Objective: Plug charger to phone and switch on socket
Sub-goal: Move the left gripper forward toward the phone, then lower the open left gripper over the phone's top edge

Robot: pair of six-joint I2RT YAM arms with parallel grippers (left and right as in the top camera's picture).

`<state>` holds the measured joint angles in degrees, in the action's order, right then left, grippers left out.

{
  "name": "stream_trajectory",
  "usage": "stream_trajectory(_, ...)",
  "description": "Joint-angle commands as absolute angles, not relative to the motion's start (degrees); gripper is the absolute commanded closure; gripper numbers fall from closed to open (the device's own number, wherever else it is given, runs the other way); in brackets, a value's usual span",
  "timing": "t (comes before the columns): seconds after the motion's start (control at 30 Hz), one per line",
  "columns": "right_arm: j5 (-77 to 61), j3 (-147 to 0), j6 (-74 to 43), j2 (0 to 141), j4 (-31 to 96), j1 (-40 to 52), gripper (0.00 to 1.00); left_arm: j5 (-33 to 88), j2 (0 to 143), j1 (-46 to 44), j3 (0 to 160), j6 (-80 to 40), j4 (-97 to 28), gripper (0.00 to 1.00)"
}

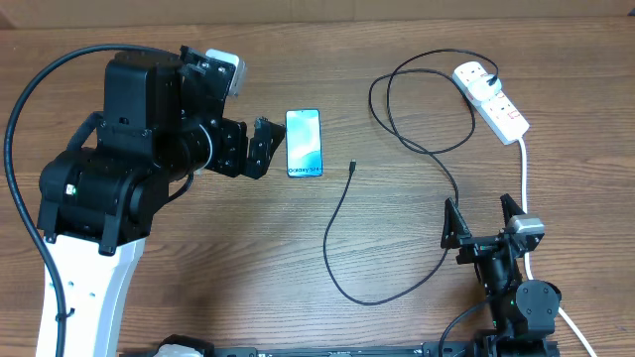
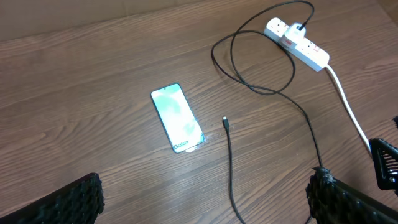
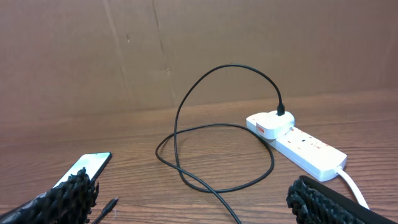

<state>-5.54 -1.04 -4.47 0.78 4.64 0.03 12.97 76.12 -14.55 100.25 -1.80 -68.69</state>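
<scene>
So, phone: slim rectangular smartphone (image 1: 304, 144) with a dark frame and a blue-cyan screen, lying flat and face up around the middle of the brown wood-grain tabletop (image 1: 218, 263), a bit toward the far edge.
Charger: long thin black cable (image 2: 229, 155), looping all over the right half. Its little tip sits just right of the smartphone's bottom end, not touching it.
Socket: white oblong power strip (image 1: 493, 101) with red switches, up by the far right corner, white plug (image 1: 474, 73) in its far end, thick white lead (image 1: 523, 178) running toward the near edge.
Left gripper (image 1: 270, 147): just left of the smartphone, jaws wide apart, empty.
Right gripper (image 1: 483, 223): by the near edge on the right, fingers spread wide, nothing in them.
</scene>
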Motion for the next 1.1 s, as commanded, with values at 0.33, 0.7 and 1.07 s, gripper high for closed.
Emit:
stream_trajectory(0.33,-5.1,-0.5,-4.2,0.2,4.4,0.0,0.00,6.9,76.9,-14.9,103.1,-11.5,-68.5,0.00)
stream_trajectory(0.7,-5.1,-0.5,-4.2,0.2,4.4,0.0,0.00,-3.6,91.5,-21.9,111.2,-16.8,-78.1,0.00)
stream_trajectory(1.07,-5.1,-0.5,-4.2,0.2,4.4,0.0,0.00,-8.1,105.3,-22.6,111.2,-33.7,-75.0,0.00)
